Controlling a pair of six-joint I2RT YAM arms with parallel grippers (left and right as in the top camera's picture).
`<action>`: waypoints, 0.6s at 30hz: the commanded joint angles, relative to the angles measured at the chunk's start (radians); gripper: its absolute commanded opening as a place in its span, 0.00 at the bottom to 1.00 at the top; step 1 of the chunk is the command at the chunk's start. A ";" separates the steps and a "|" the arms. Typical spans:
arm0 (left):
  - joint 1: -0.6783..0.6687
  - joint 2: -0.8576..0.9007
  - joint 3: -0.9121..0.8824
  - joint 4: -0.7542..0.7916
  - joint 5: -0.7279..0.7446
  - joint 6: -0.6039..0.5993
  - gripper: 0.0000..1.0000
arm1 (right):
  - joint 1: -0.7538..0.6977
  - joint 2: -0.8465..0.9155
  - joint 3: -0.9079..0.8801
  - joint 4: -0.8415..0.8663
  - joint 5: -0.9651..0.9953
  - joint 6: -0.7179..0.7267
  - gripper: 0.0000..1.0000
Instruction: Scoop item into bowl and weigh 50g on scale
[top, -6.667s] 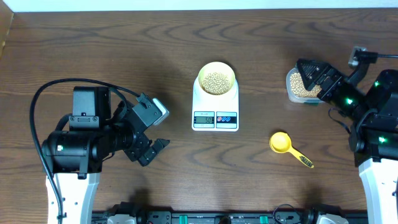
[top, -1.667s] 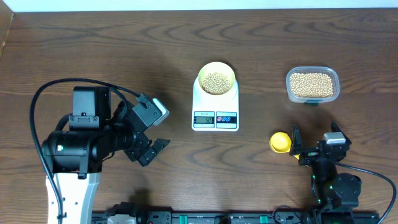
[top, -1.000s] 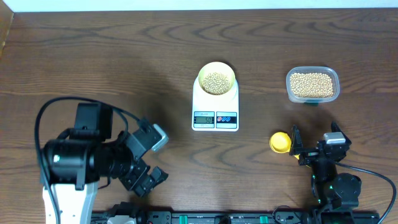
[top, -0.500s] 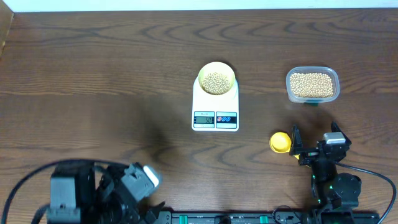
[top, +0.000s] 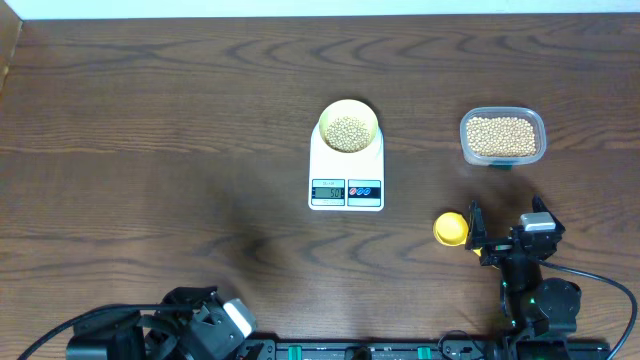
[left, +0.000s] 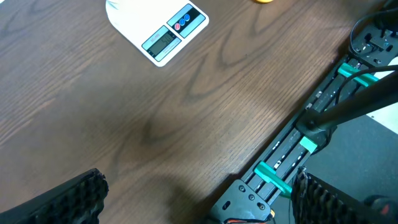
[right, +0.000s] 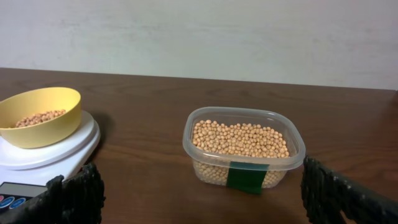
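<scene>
The pale-yellow bowl (top: 348, 128) stands on the white scale (top: 346, 190) and holds tan beans (top: 348, 131). The right wrist view shows the bowl (right: 38, 118) on the scale (right: 53, 158) at the left. More beans (right: 239, 138) fill the clear tub (top: 503, 137). My right gripper (top: 507, 232) is open and empty at the table's front right, with the tub (right: 244, 155) well ahead of its fingers (right: 202, 186). My left gripper (left: 199, 183) is open and empty over the front table edge, and the scale's display (left: 160, 42) is far from it. The display's digits are too small to read.
A bright yellow scoop (top: 451, 228) lies on the table just left of my right gripper, its handle hidden under the gripper. The left arm (top: 195, 330) is folded low at the front left. A black rail with green clamps (left: 292, 155) runs along the table's front edge.
My left arm has pulled back from the left middle of the table to the front edge. The right arm, parked since it left the tub, has not moved. Bowl and scale are unchanged.
</scene>
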 joint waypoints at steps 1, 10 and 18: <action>0.003 -0.031 0.002 -0.013 -0.002 -0.002 0.96 | 0.007 -0.011 -0.002 -0.005 0.006 -0.008 0.99; 0.003 -0.201 0.002 -0.011 -0.005 -0.001 0.96 | 0.007 -0.011 -0.002 -0.005 0.006 -0.008 0.99; 0.003 -0.350 0.002 -0.009 -0.006 -0.001 0.96 | 0.007 -0.011 -0.002 -0.005 0.006 -0.008 0.99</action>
